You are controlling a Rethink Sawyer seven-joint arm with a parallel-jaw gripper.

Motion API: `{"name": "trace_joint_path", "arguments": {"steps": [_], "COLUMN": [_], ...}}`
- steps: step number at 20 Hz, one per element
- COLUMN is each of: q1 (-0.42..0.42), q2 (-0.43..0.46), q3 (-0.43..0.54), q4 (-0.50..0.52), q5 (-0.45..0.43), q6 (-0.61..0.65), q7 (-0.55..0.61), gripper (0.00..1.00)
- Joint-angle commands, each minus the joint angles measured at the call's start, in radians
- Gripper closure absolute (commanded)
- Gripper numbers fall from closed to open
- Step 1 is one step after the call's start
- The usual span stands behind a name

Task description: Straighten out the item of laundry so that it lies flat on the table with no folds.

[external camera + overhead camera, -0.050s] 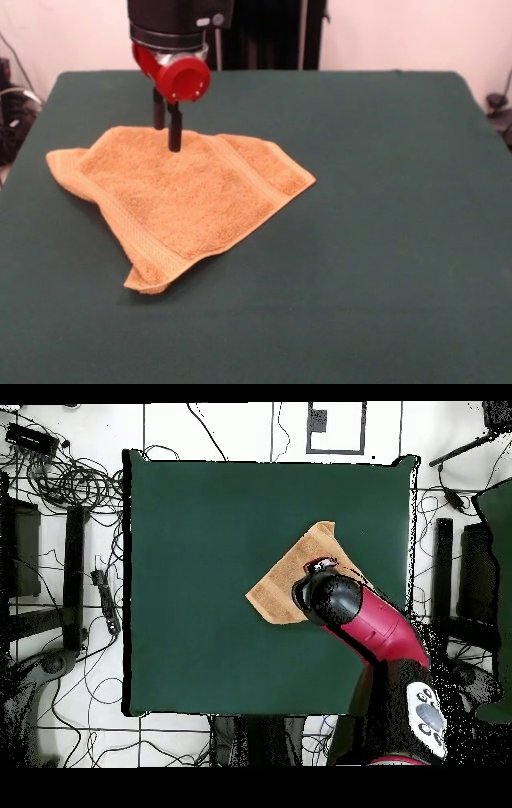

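Observation:
The item of laundry [188,200], a golden-orange terry towel, lies on the left half of the dark green table [384,240]. It is skewed, with its near corner doubled under and its left corner rumpled. A woven border band runs along its right side. My gripper [166,138] points down at the towel's middle, fully open. Both fingertips are in the air, clear of the cloth. In the overhead view the arm's head covers part of the towel [290,579] and hides the gripper.
The green table [200,564] stretches wide on every side of the towel. Cables and equipment lie on the floor around the table [60,484]. The red arm [385,634] reaches in over the table's edge.

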Motion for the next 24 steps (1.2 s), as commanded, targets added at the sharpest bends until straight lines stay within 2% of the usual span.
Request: {"name": "trace_joint_path", "arguments": {"steps": [1, 6, 15, 24], "q1": [0.036, 0.023, 0.093, 0.11], "q2": [0.02, 0.015, -0.012, -0.002], "q3": [0.026, 0.059, -0.012, -0.015], "q4": [-0.016, 0.035, 0.075, 0.101], "q5": [0.066, 0.075, 0.109, 0.151], "q6": [0.055, -0.005, 0.04, -0.001], "q7": [0.222, 0.215, 0.288, 0.286], "gripper": [0.0, 0.0, 0.0, 0.0]}}
